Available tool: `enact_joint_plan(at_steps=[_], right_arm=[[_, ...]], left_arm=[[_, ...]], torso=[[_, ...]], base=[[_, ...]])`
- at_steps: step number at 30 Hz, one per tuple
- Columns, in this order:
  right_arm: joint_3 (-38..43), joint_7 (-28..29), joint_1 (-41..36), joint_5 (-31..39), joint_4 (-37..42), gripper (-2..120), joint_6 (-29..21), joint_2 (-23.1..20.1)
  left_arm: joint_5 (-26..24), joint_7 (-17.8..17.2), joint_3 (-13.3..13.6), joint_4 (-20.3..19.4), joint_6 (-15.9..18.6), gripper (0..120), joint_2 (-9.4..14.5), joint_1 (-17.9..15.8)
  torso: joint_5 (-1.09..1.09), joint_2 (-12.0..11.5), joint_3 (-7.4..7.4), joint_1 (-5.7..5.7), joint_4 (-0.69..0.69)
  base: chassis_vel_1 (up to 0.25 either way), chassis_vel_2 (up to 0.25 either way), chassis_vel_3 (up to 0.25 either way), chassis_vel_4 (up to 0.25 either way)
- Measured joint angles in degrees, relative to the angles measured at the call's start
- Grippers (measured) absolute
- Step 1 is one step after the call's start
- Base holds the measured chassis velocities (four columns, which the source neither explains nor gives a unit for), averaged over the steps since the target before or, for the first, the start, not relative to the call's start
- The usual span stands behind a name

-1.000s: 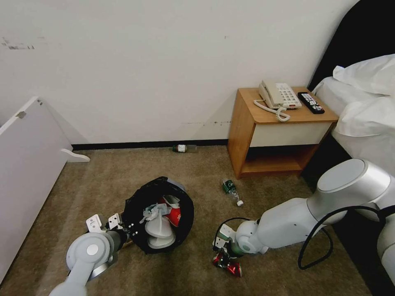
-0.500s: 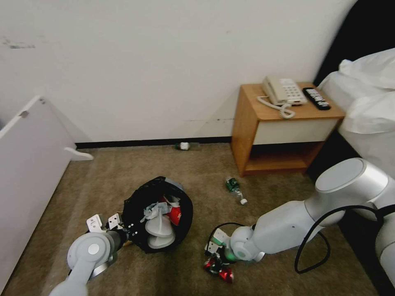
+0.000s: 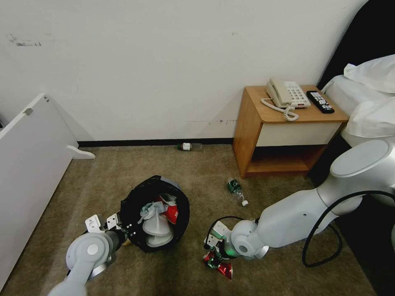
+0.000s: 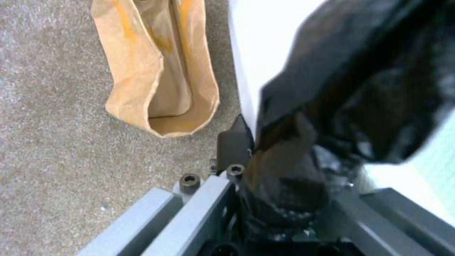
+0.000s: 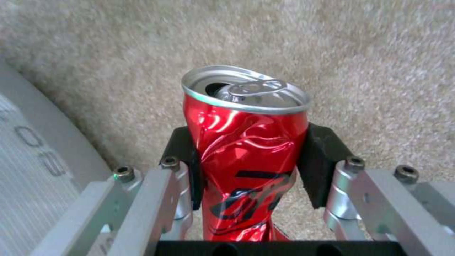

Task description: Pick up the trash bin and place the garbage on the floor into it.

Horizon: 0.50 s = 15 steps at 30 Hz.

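Jaws of the right gripper pinch a dented red can low over beige carpet; left gripper's clamp the black-lined white bin's rim, slippers already inside, two green-labelled bottles beyond remaining.

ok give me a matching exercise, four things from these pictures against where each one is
Things:
1. red can
2. telephone
3. brown paper bag
4. white slipper

Places:
A. on the wooden nightstand
B. inside the trash bin
C. between the right gripper pads
D. flat on the carpet beside the bin

Pairs: 1-C, 2-A, 3-D, 4-B
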Motion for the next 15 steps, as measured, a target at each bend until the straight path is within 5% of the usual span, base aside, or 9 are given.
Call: enact_joint_plan(at_steps=[15], right_arm=[[1.04, 1.12, 4.68, -0.65, 6.01, 38, 0.28, 4.05]], left_arm=[[0.36, -0.44, 0.41, -0.84, 0.02, 0, 0.05, -0.40]], torso=[[0.00, 0.02, -0.01, -0.01, 0.00]], base=[[0.000, 0.000, 0.000, 0.000]])
